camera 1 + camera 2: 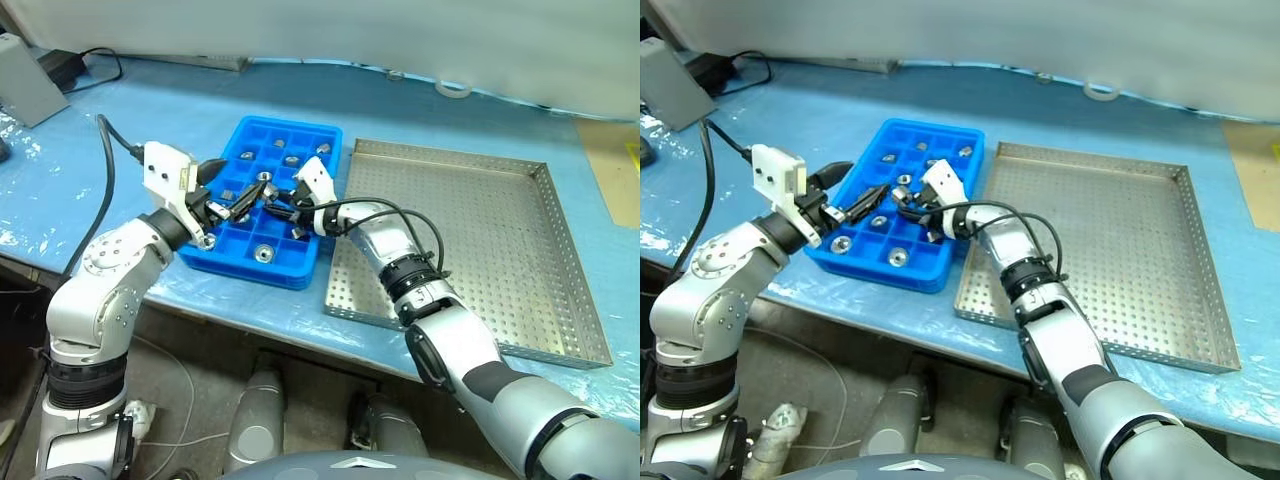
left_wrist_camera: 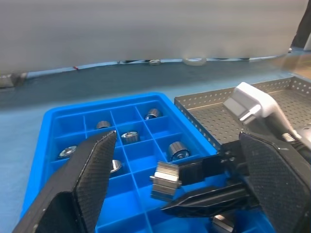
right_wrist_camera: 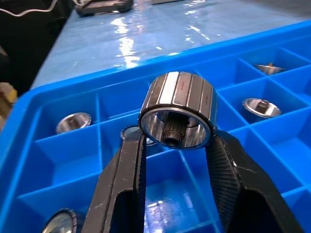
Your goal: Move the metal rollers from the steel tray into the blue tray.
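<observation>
The right gripper [image 3: 177, 145] is pinching a metal roller [image 3: 178, 115] between its fingertips, hovering over the blue tray [image 1: 225, 260] at centre frame, presumably to drop it in an empty compartment; the left gripper [image 2: 180, 194] is gaping wide and empty alongside; the steel tray [image 1: 520, 250], right, is looking emptied.

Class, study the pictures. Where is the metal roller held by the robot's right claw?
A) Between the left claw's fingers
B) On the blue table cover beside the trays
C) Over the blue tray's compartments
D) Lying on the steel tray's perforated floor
C: the right claw grips a metal roller above the blue tray, whose compartments show directly beneath it.
</observation>
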Controlling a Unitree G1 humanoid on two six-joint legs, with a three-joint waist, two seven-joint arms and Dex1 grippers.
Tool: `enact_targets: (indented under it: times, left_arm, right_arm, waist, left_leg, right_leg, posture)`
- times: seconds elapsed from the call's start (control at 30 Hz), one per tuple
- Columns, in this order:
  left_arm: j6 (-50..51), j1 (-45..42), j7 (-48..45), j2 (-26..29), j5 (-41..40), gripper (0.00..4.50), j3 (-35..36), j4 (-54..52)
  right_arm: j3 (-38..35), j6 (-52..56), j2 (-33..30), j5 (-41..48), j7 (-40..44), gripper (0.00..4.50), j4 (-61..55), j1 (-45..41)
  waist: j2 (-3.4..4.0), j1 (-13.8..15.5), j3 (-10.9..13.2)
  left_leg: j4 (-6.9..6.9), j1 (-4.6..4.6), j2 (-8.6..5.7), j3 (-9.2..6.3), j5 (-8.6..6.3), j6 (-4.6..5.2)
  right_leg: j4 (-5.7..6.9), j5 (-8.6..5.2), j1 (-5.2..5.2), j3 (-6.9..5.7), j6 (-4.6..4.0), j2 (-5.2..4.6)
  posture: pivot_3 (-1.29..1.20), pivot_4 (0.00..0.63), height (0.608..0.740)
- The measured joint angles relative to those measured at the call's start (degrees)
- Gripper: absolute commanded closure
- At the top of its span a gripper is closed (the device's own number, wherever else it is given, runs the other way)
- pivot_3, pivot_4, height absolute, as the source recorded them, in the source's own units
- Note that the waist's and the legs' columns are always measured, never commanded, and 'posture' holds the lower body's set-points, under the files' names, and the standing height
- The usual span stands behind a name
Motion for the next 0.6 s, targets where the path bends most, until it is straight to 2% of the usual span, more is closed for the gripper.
enact_targets:
  times: [0.07,0.23,0.43,0.6]
  left_arm:
    - [0.00,-0.01,0.07,-0.01,-0.11,0.22,-0.06,0.00]
    - [0.05,-0.20,-0.25,-0.38,-1.19,0.22,-0.67,0.00]
    - [-0.05,-1.87,-0.98,-0.86,-1.32,0.22,-2.39,1.25]
    - [-0.96,-4.27,-2.58,-1.72,-1.18,0.22,-4.21,4.13]
  right_arm:
    - [-1.02,-0.78,0.10,-0.40,-3.11,1.48,2.31,-1.18]
    - [-3.45,-0.63,-1.13,-0.13,-5.29,1.48,3.61,-2.07]
    - [-5.15,5.80,-7.17,2.57,-0.66,1.48,-10.14,6.15]
    - [-7.21,10.84,-11.55,4.10,-0.49,1.48,-17.59,8.62]
  waist:
    - [0.00,0.10,0.00]
    - [0.00,0.40,-0.01]
    - [-0.03,0.64,-0.02]
    - [-0.03,-0.17,-0.02]
  left_leg:
    - [0.00,0.03,0.00,0.00,0.02,-0.04]
    - [0.00,0.10,0.00,0.02,0.04,-0.07]
    - [0.00,0.11,0.00,0.03,0.06,-0.08]
    - [0.00,0.15,0.02,0.04,0.10,-0.13]
  right_leg:
    - [0.01,0.00,0.04,0.00,0.00,0.00]
    - [0.01,0.00,0.15,0.01,0.00,-0.01]
    - [0.00,0.03,0.15,0.03,0.04,0.02]
    - [0.02,0.03,0.14,0.04,0.05,0.03]
  posture:
    - [0.36,0.150,0.740]
    - [0.34,0.150,0.740]
    - [0.28,0.150,0.740]
    - [0.24,0.150,0.740]
